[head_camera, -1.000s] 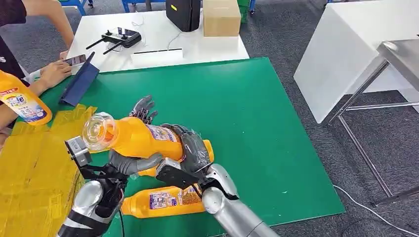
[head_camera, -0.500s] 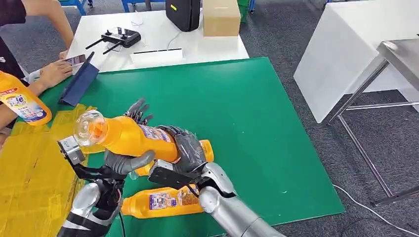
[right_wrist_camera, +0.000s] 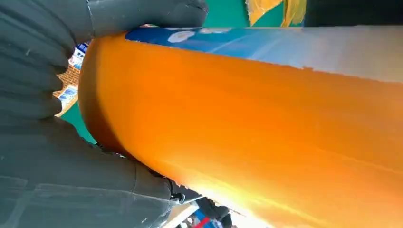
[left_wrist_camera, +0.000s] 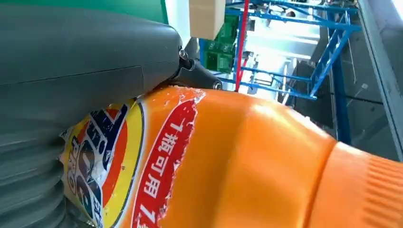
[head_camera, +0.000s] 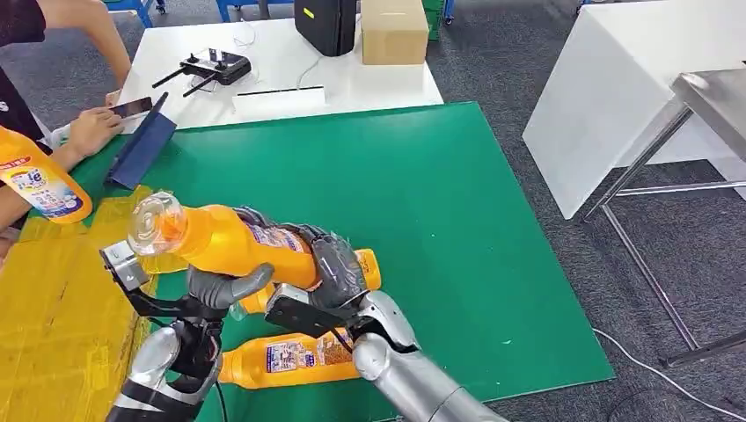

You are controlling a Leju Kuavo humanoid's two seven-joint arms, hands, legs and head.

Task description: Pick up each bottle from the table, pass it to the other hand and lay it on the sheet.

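Orange bottle (head_camera: 230, 243) in both hands' fingers (head_camera: 339, 264)

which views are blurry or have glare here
Head view: sharp and evenly lit, with faint sheen on the yellow sheet. Left wrist view: the held bottle is close and soft-edged, with blown-out brightness behind it. Right wrist view: the bottle is smeared and out of focus, with a white glare patch low along it.
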